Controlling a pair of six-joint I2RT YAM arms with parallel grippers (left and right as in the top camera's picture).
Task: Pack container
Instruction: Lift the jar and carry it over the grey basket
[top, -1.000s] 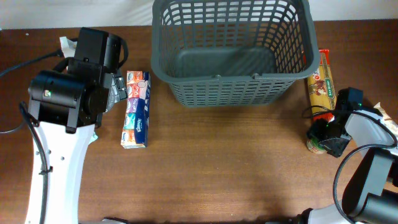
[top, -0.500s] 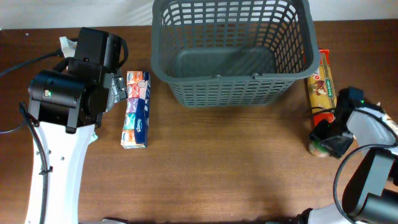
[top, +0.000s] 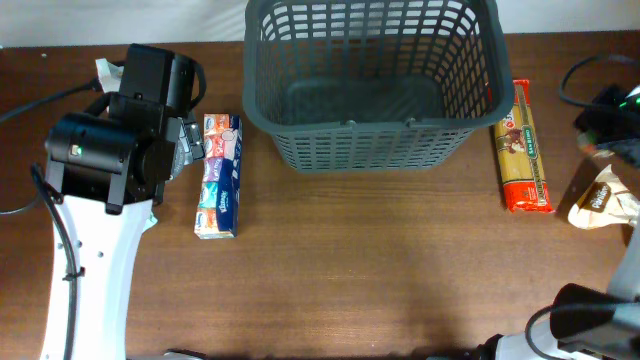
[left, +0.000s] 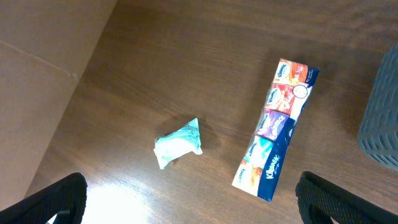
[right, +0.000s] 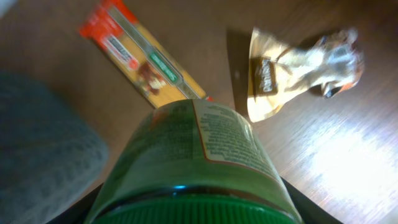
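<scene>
dark grey lattice plastic basket (top: 370, 150), upper centre overhead
right gripper (right: 194, 214) clamps a green-lidded labelled jar (right: 199, 149), basket at its frame's lower left; left gripper (left: 193, 199) spread wide, basket at right edge

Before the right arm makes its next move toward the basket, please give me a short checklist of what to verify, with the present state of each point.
1. Jar gripped: ok. The jar sits between the right fingers, lifted.
2. Room in the container: ok. Its floor is bare.
3. Jar high enough to pass the rim: cannot tell.
4. Low path to the container free: not ok. The pasta packet lies beside its right wall.
5. Left fingers out of the way: ok. They are open, by the tissue pack, apart from the container.
</scene>
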